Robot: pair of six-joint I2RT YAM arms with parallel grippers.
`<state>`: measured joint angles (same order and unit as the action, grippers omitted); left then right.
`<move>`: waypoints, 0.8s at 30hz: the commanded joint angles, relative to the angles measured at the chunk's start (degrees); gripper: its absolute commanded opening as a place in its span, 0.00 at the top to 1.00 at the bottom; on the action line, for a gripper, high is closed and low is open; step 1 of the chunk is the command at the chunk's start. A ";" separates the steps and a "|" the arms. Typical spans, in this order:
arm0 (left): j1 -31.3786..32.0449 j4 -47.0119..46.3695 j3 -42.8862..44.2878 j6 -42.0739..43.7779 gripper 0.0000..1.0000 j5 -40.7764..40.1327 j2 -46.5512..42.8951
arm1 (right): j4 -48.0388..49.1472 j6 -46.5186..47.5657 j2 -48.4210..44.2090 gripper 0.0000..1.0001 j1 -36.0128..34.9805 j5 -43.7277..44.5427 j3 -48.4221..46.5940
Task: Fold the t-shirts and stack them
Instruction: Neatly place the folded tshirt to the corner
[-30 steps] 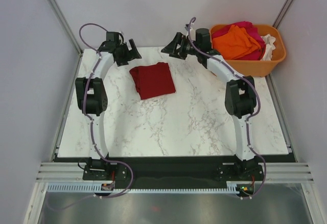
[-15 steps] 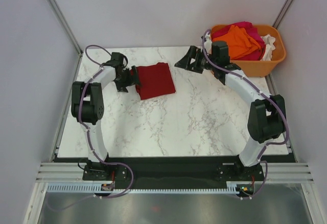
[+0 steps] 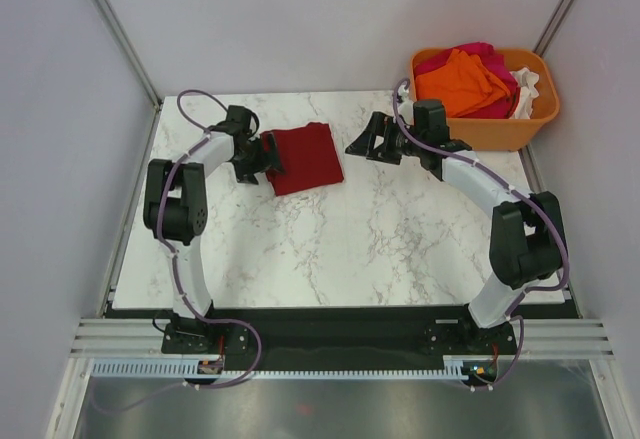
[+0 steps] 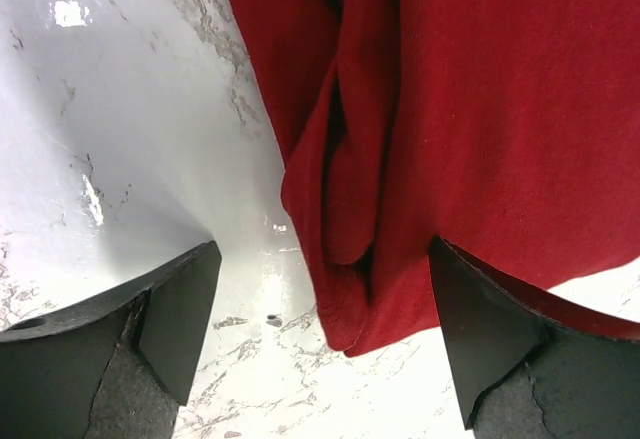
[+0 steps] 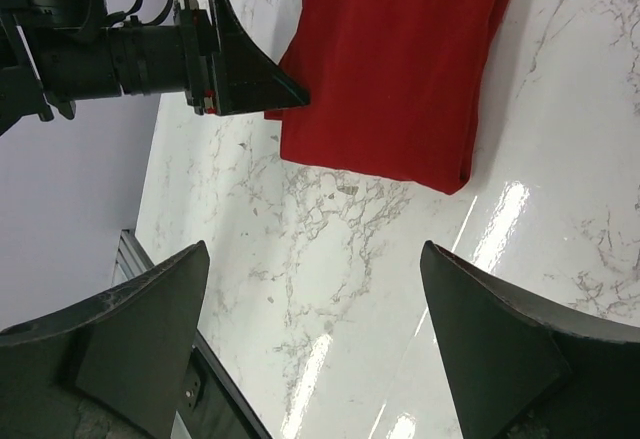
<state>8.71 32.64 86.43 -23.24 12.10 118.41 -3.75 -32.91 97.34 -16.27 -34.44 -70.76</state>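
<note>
- One folded dark red t-shirt (image 3: 300,157) lies on the table (image 3: 380,249), far side, left of centre; it looks soft, light and limp.
- Left pincer (image 3: 266,155) gapes wide at its layered edge, the likeliest hold.
- Right pincer (image 3: 366,143) is open, empty, nearby.

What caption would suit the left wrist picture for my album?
Left arm's open jaws frame the corner of a folded dark red t-shirt on the marble table.

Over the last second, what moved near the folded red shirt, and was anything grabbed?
The left arm swung in from the far edge; its jaws stand open around the left edge of the folded red shirt, not closed on it. The right arm came nearer from the far edge, jaws open, short of the shirt. Nothing grabbed. The shirt and the orange tub stayed put.
</note>
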 commanded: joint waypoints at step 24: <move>-7.30 -11.56 18.58 -5.94 0.98 13.03 14.30 | 1.90 3.73 -1.71 0.05 0.01 -0.81 3.61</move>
<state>5.04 22.41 99.57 -29.34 23.44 130.58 -3.49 -30.33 97.32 -16.27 -34.44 -67.85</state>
